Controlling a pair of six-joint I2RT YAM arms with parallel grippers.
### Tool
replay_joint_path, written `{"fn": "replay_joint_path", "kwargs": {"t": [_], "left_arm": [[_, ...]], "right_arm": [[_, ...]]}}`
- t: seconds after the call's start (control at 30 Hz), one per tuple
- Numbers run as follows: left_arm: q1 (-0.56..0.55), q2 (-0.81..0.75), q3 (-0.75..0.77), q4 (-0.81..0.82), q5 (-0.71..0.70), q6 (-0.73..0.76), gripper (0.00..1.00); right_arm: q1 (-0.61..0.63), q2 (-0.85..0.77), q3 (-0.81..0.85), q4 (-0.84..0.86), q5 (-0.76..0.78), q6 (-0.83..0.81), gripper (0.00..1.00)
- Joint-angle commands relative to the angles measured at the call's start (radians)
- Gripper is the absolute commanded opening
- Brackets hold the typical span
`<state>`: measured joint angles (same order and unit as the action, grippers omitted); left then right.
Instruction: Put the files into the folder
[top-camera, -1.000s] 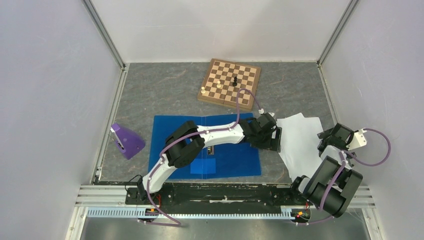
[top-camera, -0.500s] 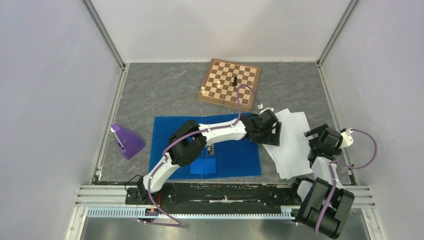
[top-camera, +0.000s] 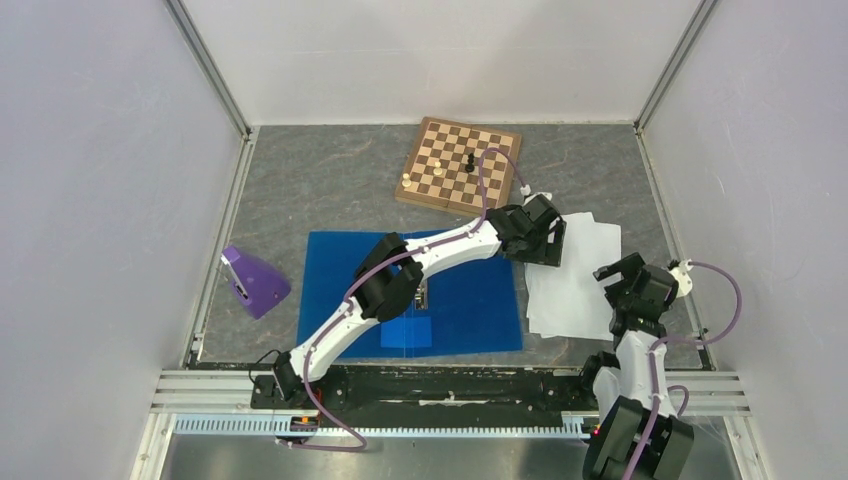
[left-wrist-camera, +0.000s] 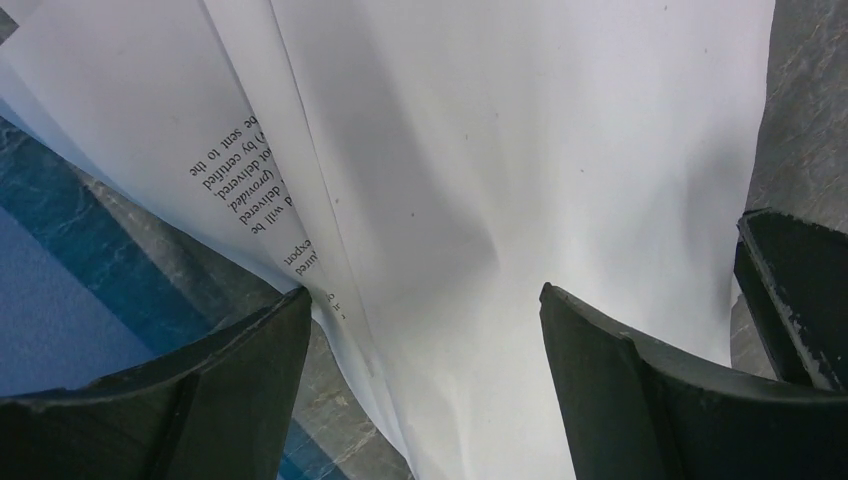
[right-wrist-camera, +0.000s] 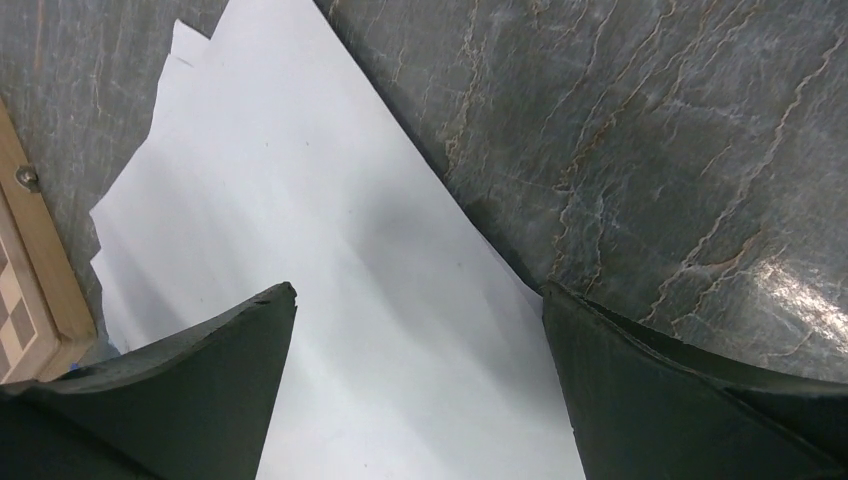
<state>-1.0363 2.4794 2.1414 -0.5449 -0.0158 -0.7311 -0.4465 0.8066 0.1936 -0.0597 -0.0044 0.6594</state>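
Observation:
The files (top-camera: 568, 285) are loose white sheets lying fanned on the grey table, just right of the folder. The folder (top-camera: 335, 270) is blue and lies open and flat, with a metal clip at its spine. My left gripper (top-camera: 543, 248) is open over the upper left corner of the sheets. In the left wrist view the gripper (left-wrist-camera: 425, 300) straddles the sheets (left-wrist-camera: 520, 150), some with printed text, and the folder (left-wrist-camera: 50, 310) shows at the left. My right gripper (top-camera: 618, 275) is open at the sheets' right edge. In the right wrist view it (right-wrist-camera: 418, 292) is over the paper (right-wrist-camera: 330, 250).
A wooden chessboard (top-camera: 460, 162) with a few pieces stands behind the files, and its corner shows in the right wrist view (right-wrist-camera: 30, 290). A purple object (top-camera: 255, 282) lies left of the folder. White walls enclose the table on three sides.
My right gripper has moved left onto the right edge of the sheets. The sheets have shifted and turned towards the folder. My left gripper has moved slightly towards the back.

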Motion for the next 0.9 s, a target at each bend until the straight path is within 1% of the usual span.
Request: {"fn": "replay_joint_path", "kwargs": {"t": [0.0,0.07,0.2,0.27,0.37,0.5,0.63,0.7,0.87], "left_arm": [[0.003,0.042,0.067,-0.072,0.043,0.085,0.91],[0.005,0.013,0.057,-0.098,0.021,0.091,0.91],[0.006,-0.092,-0.019,-0.112,-0.064,0.102,0.91],[0.006,-0.13,-0.023,-0.142,-0.1,0.097,0.91],[0.01,-0.152,-0.031,-0.186,-0.113,0.047,0.91],[0.013,-0.151,-0.077,-0.191,-0.106,-0.041,0.92],[0.013,-0.152,-0.147,-0.083,-0.034,-0.096,0.92],[0.014,-0.158,-0.189,-0.024,-0.027,-0.114,0.92],[0.015,-0.147,-0.188,-0.021,-0.041,-0.122,0.92]], "right_arm": [[0.011,-0.005,-0.066,-0.257,-0.046,-0.025,0.98],[0.011,0.007,-0.05,-0.262,-0.024,-0.033,0.98],[0.011,0.064,0.015,-0.262,0.016,-0.046,0.98],[0.011,0.09,0.049,-0.252,0.037,-0.05,0.98],[0.011,0.128,0.087,-0.241,0.065,-0.051,0.98],[0.01,0.181,0.144,-0.241,0.071,-0.07,0.98],[0.01,0.211,0.212,-0.241,0.114,-0.124,0.98],[0.011,0.231,0.24,-0.232,0.123,-0.154,0.98],[0.01,0.319,0.285,-0.183,0.103,-0.206,0.98]]}}
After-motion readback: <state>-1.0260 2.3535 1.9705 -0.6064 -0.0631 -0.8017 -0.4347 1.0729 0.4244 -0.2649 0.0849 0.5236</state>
